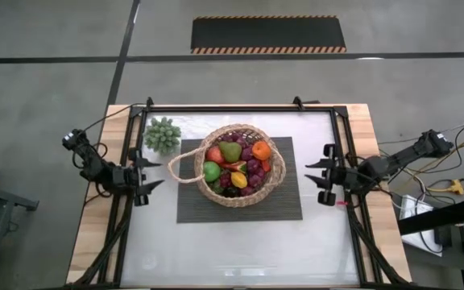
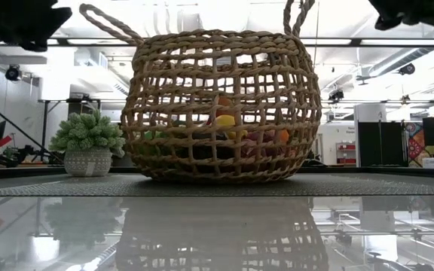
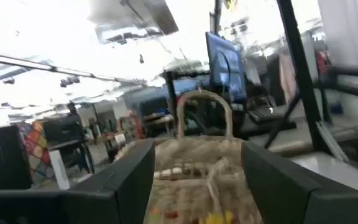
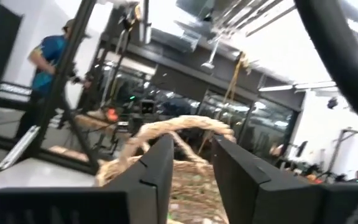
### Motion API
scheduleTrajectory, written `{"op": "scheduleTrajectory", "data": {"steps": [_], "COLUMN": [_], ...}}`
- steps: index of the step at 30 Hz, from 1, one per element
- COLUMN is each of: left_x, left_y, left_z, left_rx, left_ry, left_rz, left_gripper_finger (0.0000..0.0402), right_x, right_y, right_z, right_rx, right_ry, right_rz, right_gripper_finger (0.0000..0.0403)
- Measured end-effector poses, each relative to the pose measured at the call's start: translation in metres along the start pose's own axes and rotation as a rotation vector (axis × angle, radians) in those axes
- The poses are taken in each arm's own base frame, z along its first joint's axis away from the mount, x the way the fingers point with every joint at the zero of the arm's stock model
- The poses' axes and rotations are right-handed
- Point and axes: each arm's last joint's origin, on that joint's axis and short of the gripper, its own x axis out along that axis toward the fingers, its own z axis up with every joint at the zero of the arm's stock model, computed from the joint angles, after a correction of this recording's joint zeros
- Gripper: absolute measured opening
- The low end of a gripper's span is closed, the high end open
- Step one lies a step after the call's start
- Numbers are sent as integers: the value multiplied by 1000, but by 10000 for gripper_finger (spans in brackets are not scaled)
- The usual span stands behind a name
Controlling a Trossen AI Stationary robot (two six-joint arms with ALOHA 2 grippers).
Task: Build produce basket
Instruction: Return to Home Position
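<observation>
Basket (image 1: 202, 184) sits on the mat (image 1: 280, 205) between the two arms, with the produce (image 1: 230, 153) inside it. Left pincer (image 1: 155, 176) is released and empty, and the basket is straight ahead of its fingers without touching them. Right pincer (image 1: 319, 174) is also released and empty, facing the basket from the other side, apart from it. The job looks done, so only homing is left. To do it cleanly, pull each arm straight back, away from the basket, before any swing. Keep both pincers released so nothing snags. Main risk is on the left: the basket's loop handle (image 1: 174, 167) reaches out near the left fingertips, and the potted plant (image 1: 162, 134) stands just off to one side of that pincer. Retract first and rotate later. The low view suggests both are lifted off the bench (image 1: 240, 250), so hold that height.
</observation>
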Motion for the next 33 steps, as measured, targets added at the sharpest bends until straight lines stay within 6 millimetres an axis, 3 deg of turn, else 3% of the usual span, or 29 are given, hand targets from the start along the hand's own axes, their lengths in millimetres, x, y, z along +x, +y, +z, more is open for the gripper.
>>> {"op": "scheduleTrajectory", "data": {"steps": [5, 11, 19, 23, 27, 33], "left_x": [2, 6, 8, 7, 5, 5], "left_y": [-2, 1, 9, 10, 12, 11], "left_z": [-2, -4, -8, -13, -21, -23], "left_rx": [-10, -21, 20, 73, 39, -79], "left_ry": [33, 60, 92, 188, 311, 296], "left_rz": [27, 96, 206, 297, 481, 512], "left_gripper_finger": [210, 152, 66, 37, 22, 20], "right_x": [-19, -31, -36, -36, -36, -35], "right_y": [-7, -15, -16, -16, -18, -18], "right_z": [-9, -11, -14, -19, -23, -25], "right_rx": [-19, -61, -111, -83, -89, -71], "right_ry": [-41, -17, 30, 112, 201, 229], "right_rz": [-69, -160, -179, -245, -345, -363], "right_gripper_finger": [70, 45, 42, 43, 44, 43]}}
